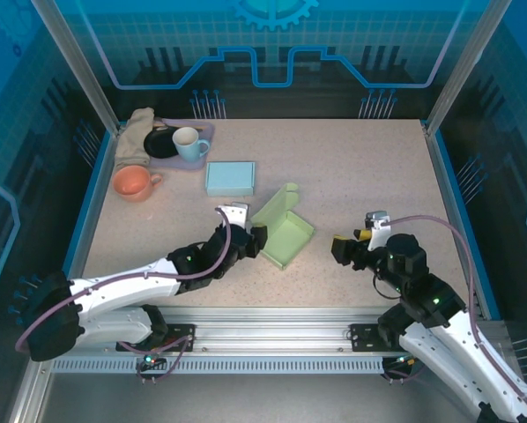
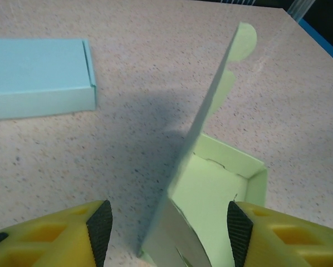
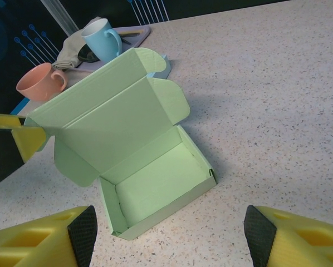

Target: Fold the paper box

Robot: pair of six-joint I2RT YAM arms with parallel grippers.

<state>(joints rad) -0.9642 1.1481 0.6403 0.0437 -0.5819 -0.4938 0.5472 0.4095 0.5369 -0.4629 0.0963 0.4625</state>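
From the top camera I see the green paper box (image 1: 285,233) lying just near of the table's centre, its tray flat on the surface and its lid standing open, leaning toward 10 o'clock. The side flaps on the lid are unfolded.

My left gripper (image 1: 250,240) sits at the box's 9 o'clock. In the left wrist view its fingers (image 2: 101,231) stand apart, with the raised lid edge-on between them and a gap on either side. I can't tell whether either pad touches the card.

My right gripper (image 1: 341,249) hangs at the box's 3 o'clock, well clear of it. In its wrist view the jaws are spread wide over bare table, with the tray's open mouth facing them.

A pale blue closed box (image 1: 230,178) lies at 11 o'clock from the green one, close but not touching. Further toward 10 o'clock are an orange cup (image 1: 133,182) and a light blue mug (image 1: 189,144), which stands on a purple tray (image 1: 204,130) beside a black plate (image 1: 160,145) and a beige cloth (image 1: 136,132).
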